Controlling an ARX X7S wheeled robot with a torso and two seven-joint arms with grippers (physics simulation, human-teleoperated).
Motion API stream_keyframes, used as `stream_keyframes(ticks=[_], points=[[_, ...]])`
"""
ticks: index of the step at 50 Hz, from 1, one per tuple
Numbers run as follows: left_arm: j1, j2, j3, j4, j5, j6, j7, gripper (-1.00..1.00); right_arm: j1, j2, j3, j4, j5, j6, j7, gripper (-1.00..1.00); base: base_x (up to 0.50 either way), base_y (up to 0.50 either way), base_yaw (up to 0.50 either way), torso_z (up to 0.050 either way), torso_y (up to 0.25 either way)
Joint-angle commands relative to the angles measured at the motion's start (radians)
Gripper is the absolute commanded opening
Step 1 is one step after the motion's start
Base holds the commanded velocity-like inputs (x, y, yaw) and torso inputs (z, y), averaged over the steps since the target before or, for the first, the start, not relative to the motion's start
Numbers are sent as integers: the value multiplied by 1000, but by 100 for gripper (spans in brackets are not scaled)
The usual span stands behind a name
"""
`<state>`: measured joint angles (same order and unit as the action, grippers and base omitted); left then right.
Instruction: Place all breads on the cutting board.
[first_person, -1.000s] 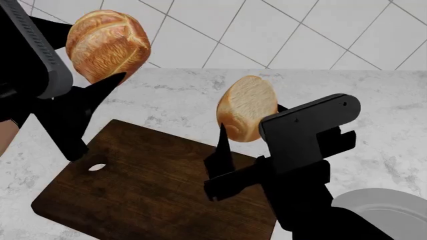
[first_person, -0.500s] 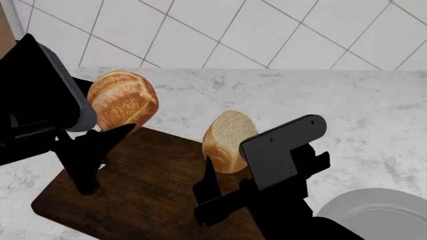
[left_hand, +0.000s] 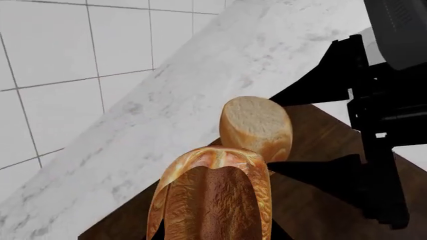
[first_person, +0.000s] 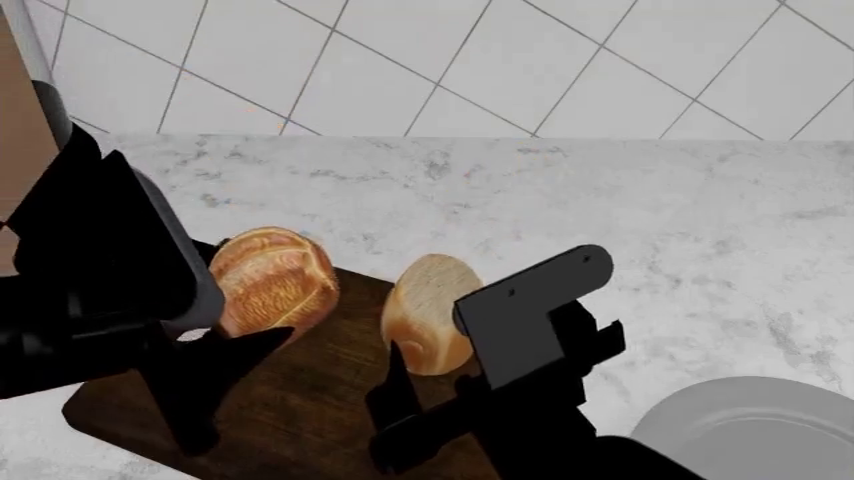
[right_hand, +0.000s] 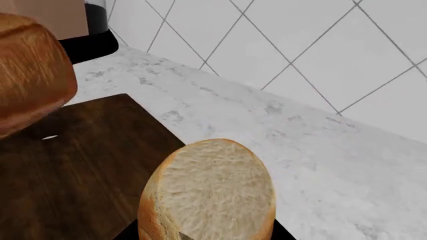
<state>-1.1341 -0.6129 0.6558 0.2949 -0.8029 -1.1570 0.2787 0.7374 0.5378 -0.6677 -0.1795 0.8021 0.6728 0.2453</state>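
Left hand (first_person: 220, 345) clenched on roll (first_person: 274, 280), right hand (first_person: 434, 375) gripping loaf chunk (first_person: 427, 312) — both low over board (first_person: 307, 420), beside each other. Neither released — letting go remains.

Bright even light, sharp render, soft shadows

The crusty roll (first_person: 271, 280) in my left gripper (first_person: 220, 340) had a glossy, golden-brown crust, rough along its scoring. The loaf chunk (first_person: 427, 312) in my right gripper (first_person: 427, 385) showed a pale, matt, crumbly cut face. The cutting board (first_person: 307, 400) was dark, smooth wood with visible grain. The counter (first_person: 641, 200) looked like polished grey-veined marble, the wall (first_person: 534, 60) like glazed white tile, and my fingers (first_person: 200, 385) were matt black.
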Motion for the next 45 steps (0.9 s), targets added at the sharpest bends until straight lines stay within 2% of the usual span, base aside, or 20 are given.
stream_keyframes(ticks=[1,19,20,26,45], points=[[20,1,-2,-6,-23,-8,-12,-100,1,-11,-20,24,-22,17,-40,-100,0,0,0,0,0],[3,10,-1,-14,-21,-8,-24,-100,3,-11,-33,19,-10,43,-39,-100,0,0,0,1,0],[-4,9,-5,-11,-24,-15,-26,100,5,-8,-29,7,4,57,-35,100,0,0,0,0,0],[-43,13,-52,31,-60,-53,-64,100,11,8,6,-73,100,126,-8,100,0,0,0,0,0],[-51,-4,-116,81,-99,-62,-110,100,65,45,45,-237,160,201,87,100,0,0,0,0,0]])
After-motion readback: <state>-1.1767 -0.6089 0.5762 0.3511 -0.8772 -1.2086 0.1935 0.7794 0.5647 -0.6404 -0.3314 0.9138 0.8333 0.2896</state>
